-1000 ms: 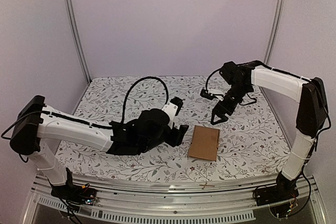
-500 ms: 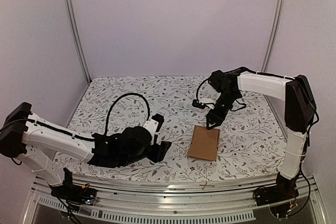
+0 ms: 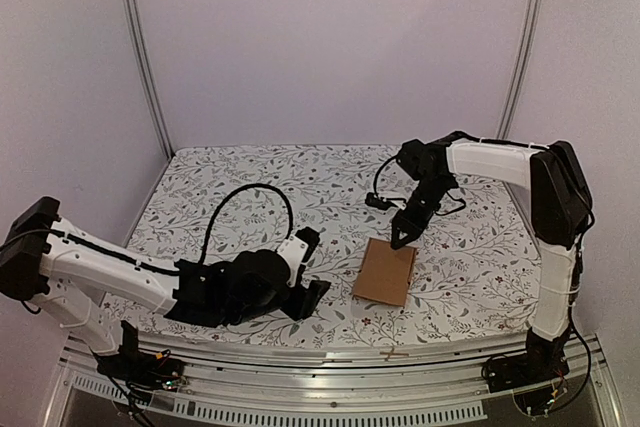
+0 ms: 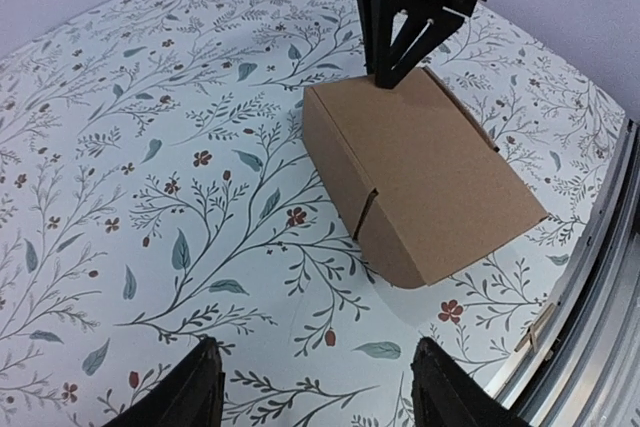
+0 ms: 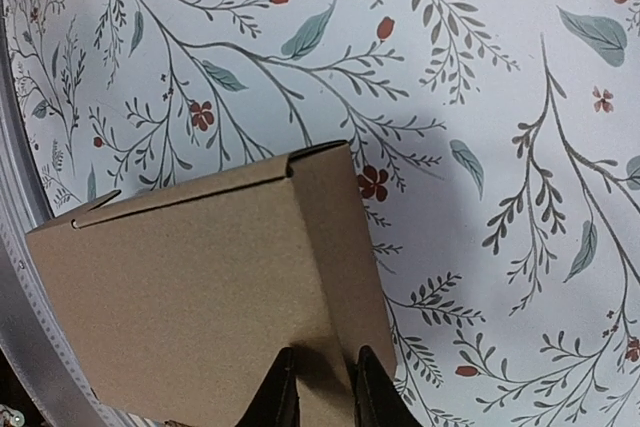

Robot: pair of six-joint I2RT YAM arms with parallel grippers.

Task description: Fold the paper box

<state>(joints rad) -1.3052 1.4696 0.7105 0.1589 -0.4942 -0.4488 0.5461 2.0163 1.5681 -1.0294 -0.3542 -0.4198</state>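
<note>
Two arms to look at, so we'll go left to right. The left arm lies low over the flowery worktop (image 3: 225,187), and its left claw (image 3: 312,292) has the fingers spread wide with nothing between them, aimed at the paper box (image 3: 385,272) from close by on the left, not touching it. The box sits right of centre toward the near edge. To us it looks pretty much folded into a closed little carton, flat side up, with only a seam and a notched tab showing along the sides. Its long axis runs near-to-far, tilted slightly, so the left claw faces one long side. Over on the right, the right claw (image 3: 403,237) comes down steeply onto the far end of the lid, fingers drawn almost together with only a sliver of cardboard between them. We'd say it's pinching the edge there rather than just pressing, though we can't be sure. So the right arm is the one already on the box, and whatever comes next turns on that far edge.
</note>
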